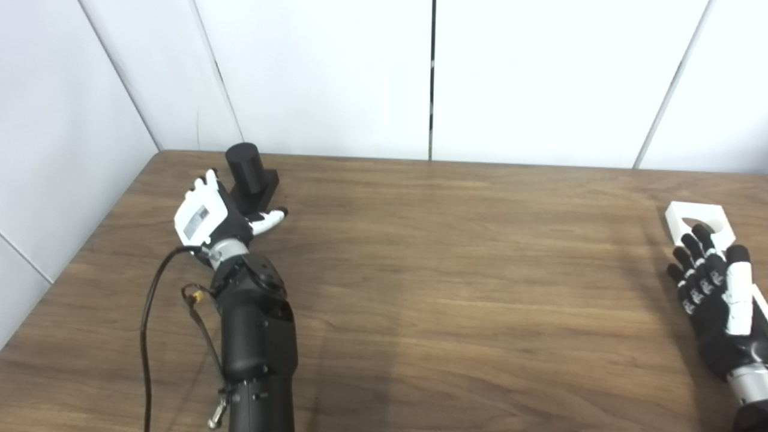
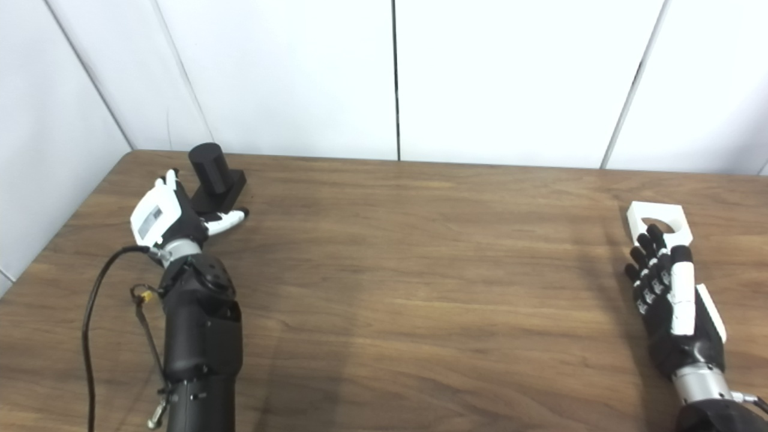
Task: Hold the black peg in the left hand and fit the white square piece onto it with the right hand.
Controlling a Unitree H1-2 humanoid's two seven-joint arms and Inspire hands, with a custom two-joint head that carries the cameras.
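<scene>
The black peg is a cylinder on a black square base and stands at the far left of the table; it also shows in the right eye view. My left hand is open right in front of the peg's base, thumb stretched to the right, holding nothing. The white square piece with a round hole lies flat at the far right, also seen in the right eye view. My right hand is open, fingers straight, their tips over the near edge of the piece.
White wall panels stand behind the table's far edge and along the left side. A black cable hangs beside my left forearm. The wooden table top stretches wide between the two hands.
</scene>
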